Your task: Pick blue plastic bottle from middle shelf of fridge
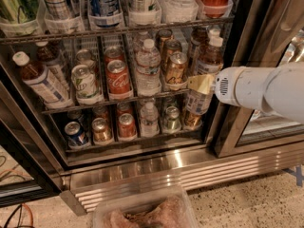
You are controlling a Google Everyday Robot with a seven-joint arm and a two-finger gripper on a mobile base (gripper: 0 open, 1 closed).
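The blue plastic bottle (208,61) has a white cap, amber drink and a pale label. It is at the right end of the middle shelf (95,104) of the fridge (190,172). Its base hangs in front of and below the shelf rail. My gripper (201,83) comes in from the right on a white arm (266,91) and is shut around the bottle's label. A second similar bottle (42,80) leans at the shelf's left end.
The middle shelf also holds a green can (85,83), a red cola can (118,79), a clear water bottle (148,70) and a gold can (175,68). Short cans fill the lowest tier. The dark door frame (244,70) stands just right of the bottle. A plastic tub (142,212) sits at the bottom.
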